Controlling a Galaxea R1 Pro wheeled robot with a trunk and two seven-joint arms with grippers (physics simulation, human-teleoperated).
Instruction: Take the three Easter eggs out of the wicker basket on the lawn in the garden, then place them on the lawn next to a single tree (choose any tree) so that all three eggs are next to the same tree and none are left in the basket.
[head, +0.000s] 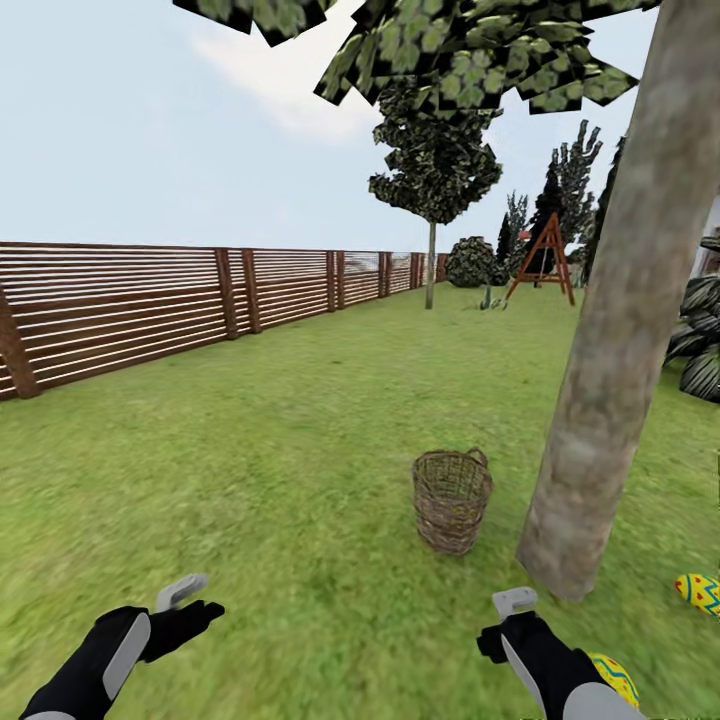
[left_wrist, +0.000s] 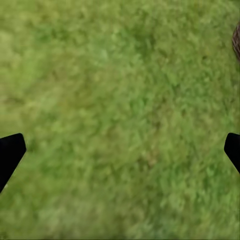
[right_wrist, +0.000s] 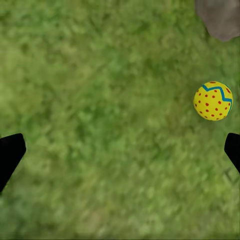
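Standing upright on the lawn (head: 300, 450), the basket (head: 452, 500) has its mouth up, just left of the tree (head: 620, 330), whose thick trunk leans a little to the right as it rises. No eggs can be made out inside it through the weave. One egg (head: 699, 592) lies on the grass right of the trunk's base, its long axis running left to right, zigzags showing. A second egg (head: 615, 676) lies nearer, partly hidden behind the right arm; in the right wrist view this dotted egg (right_wrist: 213, 100) sits on grass near the trunk's foot (right_wrist: 220, 17). Both claws hang over bare grass: the left gripper (head: 185, 600) and right gripper (head: 512, 612) are spread wide, holding nothing. A slatted fence (head: 150, 300) runs along the far left.
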